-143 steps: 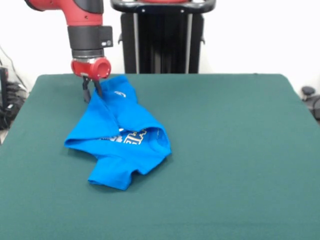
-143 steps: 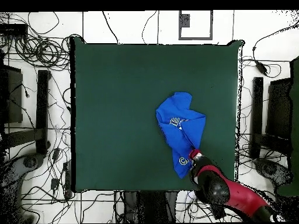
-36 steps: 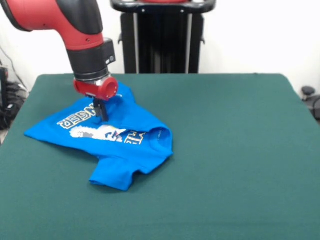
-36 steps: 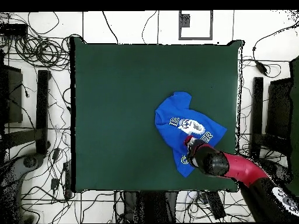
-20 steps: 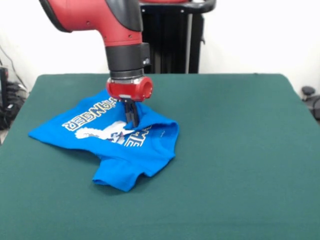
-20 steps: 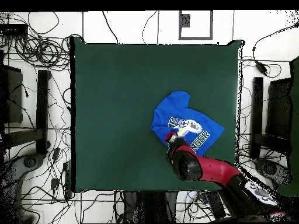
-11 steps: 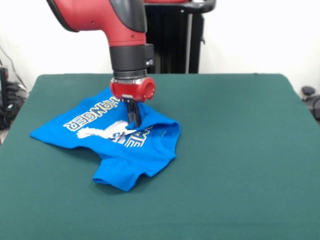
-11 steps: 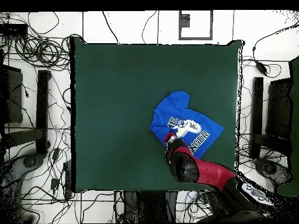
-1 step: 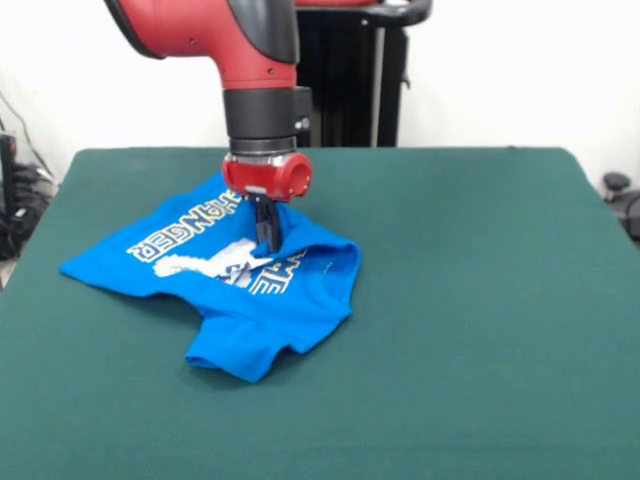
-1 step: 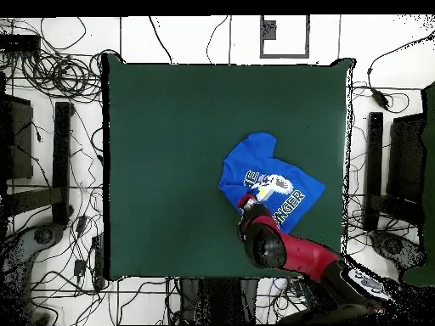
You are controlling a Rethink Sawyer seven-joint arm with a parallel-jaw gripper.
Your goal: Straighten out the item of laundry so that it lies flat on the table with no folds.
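The red and black arm [image 9: 215, 35] enters from about eleven o'clock in the front view and bends into a vertical wrist pointing straight down toward six o'clock. Below its red collar, the gripper [image 9: 266, 232] hangs with dark fingers [image 9: 264, 222] drawn close together, tips low. Overhead, the arm [image 10: 293, 250] reaches in from five o'clock.

I see a bright blue T-shirt [image 9: 225, 280] with white blocky lettering and a white graphic, lying on my dark green bench [image 9: 480, 300]. My arm [image 9: 230, 40] is red with black sections; a red collar sits above the dark gripper [image 9: 266, 232].
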